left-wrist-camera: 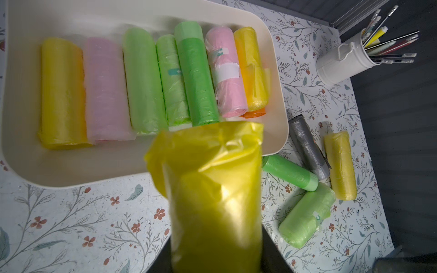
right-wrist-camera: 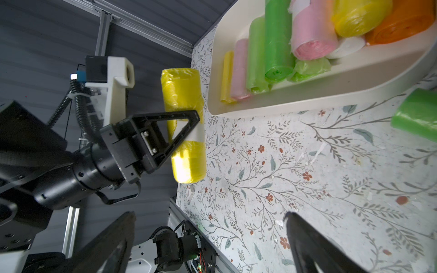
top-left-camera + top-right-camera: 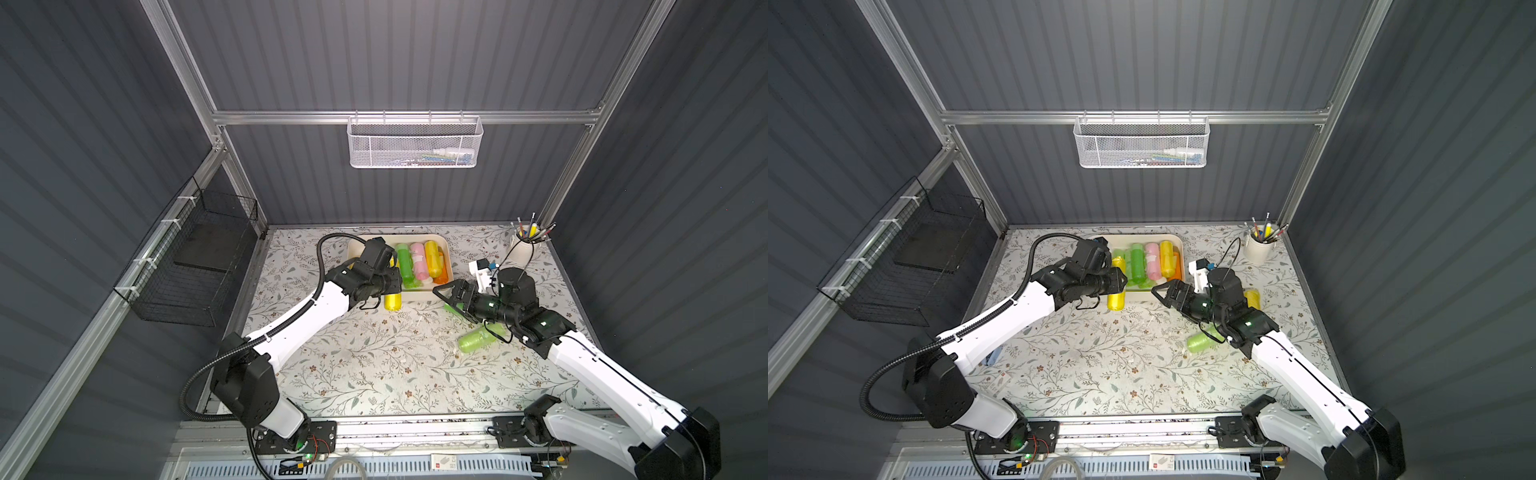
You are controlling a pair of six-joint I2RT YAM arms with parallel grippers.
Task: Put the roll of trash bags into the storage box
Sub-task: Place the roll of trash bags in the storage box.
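The yellow roll of trash bags hangs clear of the bench, clamped about its middle by the left tool. It lies lengthwise from near to far. Its far end, where a loose flap of bag sticks out, reaches just over the near rim of the storage box, left of the box's middle in both top views.

Inside the box, a row of rolls in yellow, pink, green and orange lies side by side, nearly from wall to wall. Only a bare strip of floor shows along the near wall.

The step in hand looks like the carry over the rim, with the release not yet due. To do it well, lift enough for the flap to clear the rim, then go farther in until the whole roll is over the box. Lower it close onto the row or the near strip before letting go, as a drop from height could send it rolling out.

The right tool hovers empty and spread wide over the bench, right of the box, close to the loose green rolls.
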